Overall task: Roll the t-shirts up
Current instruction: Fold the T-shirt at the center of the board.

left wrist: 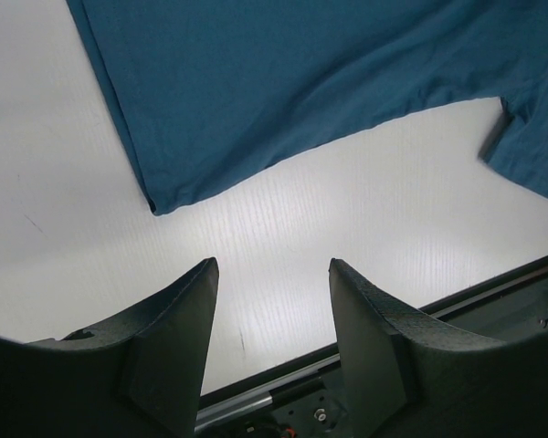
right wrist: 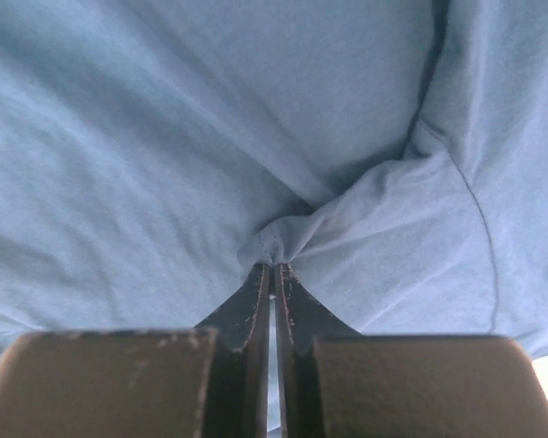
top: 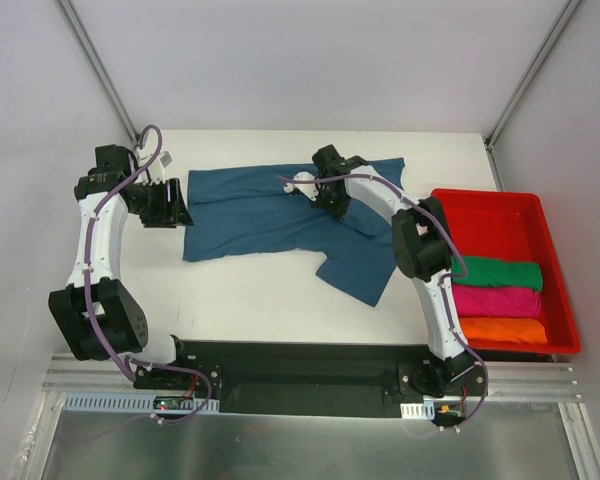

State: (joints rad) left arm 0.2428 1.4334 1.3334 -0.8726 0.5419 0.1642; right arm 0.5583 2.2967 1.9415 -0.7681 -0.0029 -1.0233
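From above, the blue shirt (top: pixel 250 215) lies spread over the far half of the counter (top: pixel 260 300). Its far edge looks turned over in a narrow band, perhaps the start of a roll, and one sleeve trails toward the near right. The left claw (top: pixel 178 205) sits just beside the shirt's left edge, and the right claw (top: pixel 315 190) is down on the cloth near that far band. In the bin (top: pixel 480 195) at the right lie a green roll (top: pixel 495 272), a pink roll (top: pixel 495 300) and an orange roll (top: pixel 500 330), side by side. The left wrist view shows the left claw (left wrist: pixel 272 274) half open and holding nothing. It hangs over bare counter, with the shirt's hem corner a little beyond its tips. The right wrist view shows the right claw (right wrist: pixel 274 274) pressed nearly closed on a pinch of blue cloth, with wrinkles running out from the grip. By my reading, three shirts are rolled and stowed. The blue one is barely begun: most of it is flat, and it has yet to be rolled up and placed in the bin.
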